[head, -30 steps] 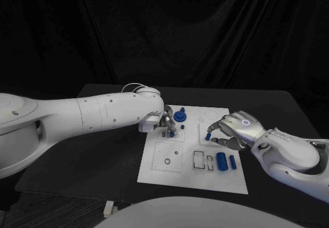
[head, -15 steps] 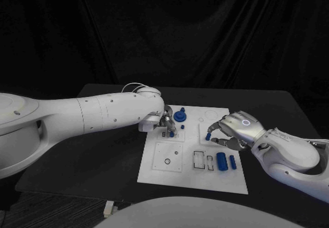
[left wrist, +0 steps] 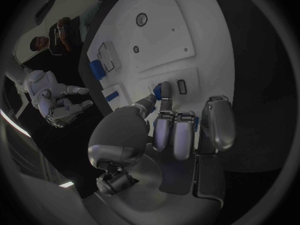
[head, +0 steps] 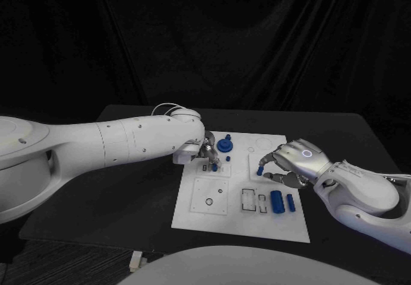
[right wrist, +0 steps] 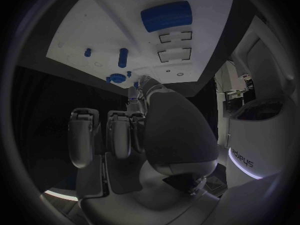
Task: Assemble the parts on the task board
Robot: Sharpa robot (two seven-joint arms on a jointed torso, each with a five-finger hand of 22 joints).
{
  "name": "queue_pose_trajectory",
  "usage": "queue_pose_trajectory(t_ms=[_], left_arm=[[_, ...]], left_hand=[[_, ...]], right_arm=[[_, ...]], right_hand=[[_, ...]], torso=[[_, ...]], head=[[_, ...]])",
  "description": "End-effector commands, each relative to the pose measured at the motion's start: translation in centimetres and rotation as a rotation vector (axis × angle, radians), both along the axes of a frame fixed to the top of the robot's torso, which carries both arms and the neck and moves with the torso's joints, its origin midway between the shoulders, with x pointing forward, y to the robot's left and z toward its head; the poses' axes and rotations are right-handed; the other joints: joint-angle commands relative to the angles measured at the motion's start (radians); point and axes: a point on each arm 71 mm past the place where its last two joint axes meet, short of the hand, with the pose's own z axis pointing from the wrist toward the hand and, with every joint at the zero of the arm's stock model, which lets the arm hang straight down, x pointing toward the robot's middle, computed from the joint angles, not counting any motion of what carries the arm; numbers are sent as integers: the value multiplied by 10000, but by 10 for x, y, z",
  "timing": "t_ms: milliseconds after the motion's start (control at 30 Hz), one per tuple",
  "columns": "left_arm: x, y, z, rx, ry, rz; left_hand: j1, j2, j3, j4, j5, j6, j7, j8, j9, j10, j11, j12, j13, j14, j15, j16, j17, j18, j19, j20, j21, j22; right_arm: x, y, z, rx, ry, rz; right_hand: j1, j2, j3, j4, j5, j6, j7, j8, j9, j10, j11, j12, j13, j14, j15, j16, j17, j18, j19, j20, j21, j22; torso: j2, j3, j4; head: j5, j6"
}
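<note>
While the left hand (head: 205, 155) pinches a small blue plastic peg (head: 213, 167) over the flat white task board (head: 242, 221), the right hand (head: 290, 163) is empty near another short blue peg (head: 259, 170), each likely needing seating next.

Small blue part (left wrist: 157, 91) half-hidden behind left hand (left wrist: 164, 130).

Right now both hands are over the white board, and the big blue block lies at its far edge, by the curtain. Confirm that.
Not quite. Both the left hand and the right hand are over the white board, but the big blue block lies toward the near edge, close to the robot, beside a thinner blue piece. The head view shows this.
</note>
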Motion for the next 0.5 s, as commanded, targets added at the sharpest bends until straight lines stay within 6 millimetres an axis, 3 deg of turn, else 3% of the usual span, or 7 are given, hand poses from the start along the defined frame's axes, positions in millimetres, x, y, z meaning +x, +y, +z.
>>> queue_pose_trajectory(t_ms=[33,500], left_arm=[[-1,-2,-1,-45,34,-98],[0,-2,-1,-44,24,-73]], left_hand=[[-145,-9,-172,80,-76,110,-31,-39,28,651,-55,45,2029,918,-69,12,2249,99,68,12,20,1787],[-655,-175,-974,702,-172,138,-31,-122,72,640,-62,-11,1999,897,-83,-83,2185,103,77,-18,-49,1778]], right_arm=[[0,-1,-1,-64,-17,-84],[-1,-1,-2,-68,8,-79]], right_hand=[[8,84,57,8,60,68,19,35,-11,1024,-61,37,2634,901,-67,-51,1930,69,737,-49,-36,2440],[-5,84,53,16,57,71,18,35,-14,1024,-63,37,2634,900,-68,-54,1925,69,737,-49,-37,2439]], torso=[[-3,-3,1],[-2,1,-5]], head=[[-11,-2],[-20,-2]])
